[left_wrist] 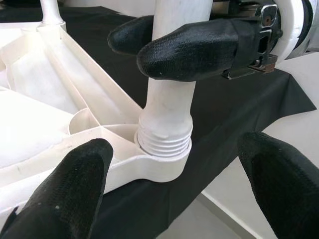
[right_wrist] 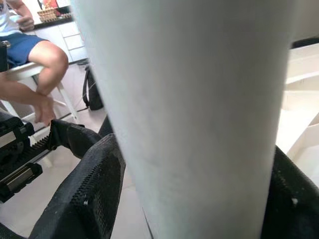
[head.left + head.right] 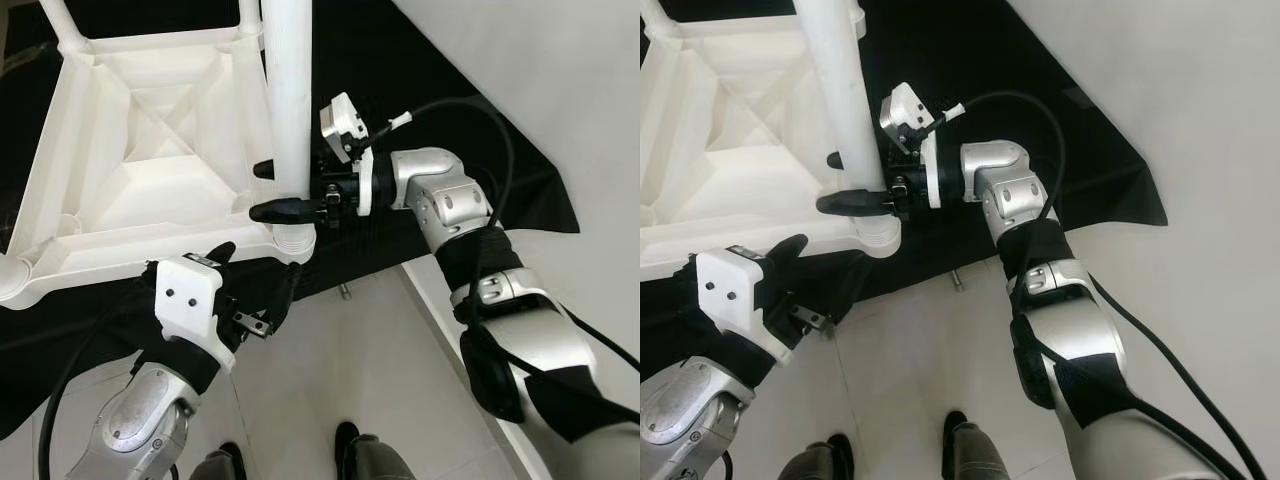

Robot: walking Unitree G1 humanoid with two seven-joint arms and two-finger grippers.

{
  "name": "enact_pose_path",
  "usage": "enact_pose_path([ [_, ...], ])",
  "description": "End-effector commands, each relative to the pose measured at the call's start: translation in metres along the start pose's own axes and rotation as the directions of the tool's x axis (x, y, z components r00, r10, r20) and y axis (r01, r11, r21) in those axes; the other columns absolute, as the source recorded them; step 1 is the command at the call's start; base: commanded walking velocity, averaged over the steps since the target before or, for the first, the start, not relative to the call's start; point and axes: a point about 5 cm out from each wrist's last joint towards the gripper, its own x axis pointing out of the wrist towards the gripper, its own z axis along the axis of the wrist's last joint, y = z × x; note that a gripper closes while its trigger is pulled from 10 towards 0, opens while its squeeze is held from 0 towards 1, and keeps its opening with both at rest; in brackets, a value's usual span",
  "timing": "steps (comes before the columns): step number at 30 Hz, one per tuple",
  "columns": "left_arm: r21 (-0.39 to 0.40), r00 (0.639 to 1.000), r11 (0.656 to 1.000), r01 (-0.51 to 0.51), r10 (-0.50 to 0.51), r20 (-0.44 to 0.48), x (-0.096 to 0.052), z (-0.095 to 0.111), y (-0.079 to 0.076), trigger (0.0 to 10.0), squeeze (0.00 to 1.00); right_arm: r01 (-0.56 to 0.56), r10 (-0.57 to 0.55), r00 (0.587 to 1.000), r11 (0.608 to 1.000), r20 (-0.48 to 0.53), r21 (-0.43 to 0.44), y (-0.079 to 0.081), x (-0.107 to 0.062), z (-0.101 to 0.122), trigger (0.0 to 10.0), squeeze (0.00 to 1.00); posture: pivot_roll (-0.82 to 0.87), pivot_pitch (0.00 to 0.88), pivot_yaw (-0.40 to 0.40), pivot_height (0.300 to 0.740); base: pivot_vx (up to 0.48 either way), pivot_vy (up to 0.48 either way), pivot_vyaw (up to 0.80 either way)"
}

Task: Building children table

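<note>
My right gripper (image 3: pixel 285 190) clamps the white table leg (image 3: pixel 290 90) just above its threaded corner socket (image 1: pixel 162 149) on the upturned tabletop (image 3: pixel 130 150); my left gripper (image 1: pixel 174 194) hangs open below, black cloth (image 3: pixel 420 70) underneath, perhaps a seated person (image 2: pixel 30 59) beyond

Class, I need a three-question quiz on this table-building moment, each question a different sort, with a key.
1. True or false: the right tool is closed around the white leg.
2. The left tool is: A) gripping the leg, B) open near the corner socket, C) resting on the floor.
3. Fill in: the upturned table top lies on a ____ cloth.

Key: 1 true; 2 B; 3 black.
</note>
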Motion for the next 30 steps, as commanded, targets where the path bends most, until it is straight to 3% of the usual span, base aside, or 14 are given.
enact_pose_path([
  [1,0.004,1.0,1.0,0.003,-0.002,-0.012,-0.004,0.0,-0.002,10.0,0.0,-0.024,0.024,1.0,1.0,-0.006,-0.01,0.001,0.001,-0.001,7.5,0.0,0.07,0.344,-0.045,0.74,0.0,0.0,0.0],
  [3,0.003,1.0,1.0,0.005,-0.005,-0.011,-0.004,0.001,-0.003,10.0,0.0,-0.033,0.033,0.999,0.999,-0.014,-0.004,-0.001,-0.001,-0.004,0.0,0.0,0.06,0.344,-0.041,0.74,0.0,0.0,0.0],
  [12,0.002,1.0,1.0,0.01,-0.01,-0.011,-0.003,0.002,-0.003,10.0,0.0,-0.036,0.036,0.999,0.999,-0.002,-0.004,-0.002,-0.002,-0.008,0.0,0.0,0.06,0.342,-0.038,0.74,0.0,0.0,0.0],
  [16,0.0,1.0,1.0,0.014,-0.014,-0.006,-0.001,0.002,-0.003,10.0,0.0,0.161,-0.16,0.987,0.987,-0.025,0.014,-0.008,-0.005,-0.025,0.0,0.0,0.01,0.324,-0.052,0.74,0.0,0.0,0.0],
  [18,0.0,1.0,1.0,0.014,-0.014,-0.006,-0.001,0.002,-0.003,10.0,0.0,0.161,-0.16,0.987,0.987,-0.025,0.014,-0.008,-0.005,-0.025,0.0,0.0,0.01,0.324,-0.052,0.74,0.0,0.0,0.0],
  [19,0.0,1.0,1.0,0.012,-0.012,-0.005,0.0,0.001,-0.002,10.0,0.0,0.486,-0.478,0.874,0.862,-0.089,0.146,-0.005,0.008,-0.052,0.0,0.0,0.0,0.324,-0.059,0.74,0.0,0.0,0.0],
  [20,-0.001,1.0,1.0,0.011,-0.011,-0.004,0.0,0.001,-0.002,10.0,0.0,0.683,-0.666,0.73,0.7,-0.155,0.207,-0.001,0.012,-0.066,0.0,0.0,0.0,0.324,-0.059,0.74,0.0,0.0,0.0],
  [22,-0.001,1.0,1.0,0.011,-0.011,-0.004,0.0,0.001,-0.002,10.0,0.0,0.683,-0.666,0.73,0.7,-0.155,0.207,-0.001,0.012,-0.066,0.0,0.0,0.0,0.324,-0.059,0.74,0.0,0.0,0.0],
  [23,-0.004,1.0,1.0,0.009,-0.009,-0.003,0.0,0.001,-0.001,10.0,0.0,0.736,-0.711,0.674,0.624,-0.201,0.262,0.019,0.025,-0.08,0.0,0.0,-0.02,0.324,-0.045,0.74,0.0,0.0,0.0],
  [24,-0.004,1.0,1.0,0.009,-0.009,-0.003,0.0,0.001,-0.001,10.0,0.0,0.736,-0.711,0.674,0.624,-0.201,0.262,0.019,0.025,-0.08,0.0,0.0,-0.02,0.324,-0.045,0.74,0.0,0.0,0.0],
  [25,-0.01,1.0,1.0,0.011,-0.011,-0.002,0.003,0.0,-0.001,10.0,0.0,0.74,-0.717,0.666,0.601,-0.205,0.301,0.039,0.043,-0.084,0.0,0.0,-0.03,0.328,-0.036,0.74,0.0,0.0,0.0],
  [26,-0.01,1.0,1.0,0.011,-0.011,-0.002,0.003,0.0,-0.001,10.0,0.0,0.74,-0.717,0.666,0.601,-0.205,0.301,0.039,0.043,-0.084,0.0,0.0,-0.03,0.328,-0.036,0.74,0.0,0.0,0.0],
  [28,-0.025,0.999,0.999,0.032,-0.032,0.0,0.008,-0.004,-0.005,10.0,0.0,0.684,-0.685,0.716,0.65,-0.135,0.332,0.049,0.075,-0.073,0.0,0.0,-0.05,0.306,-0.032,0.74,0.0,0.0,0.0],
  [30,-0.028,0.999,0.999,0.041,-0.041,0.003,0.011,-0.004,-0.008,10.0,0.0,0.674,-0.681,0.724,0.666,-0.108,0.32,0.046,0.082,-0.068,0.0,0.0,-0.05,0.298,-0.034,0.74,0.0,0.0,0.0],
])
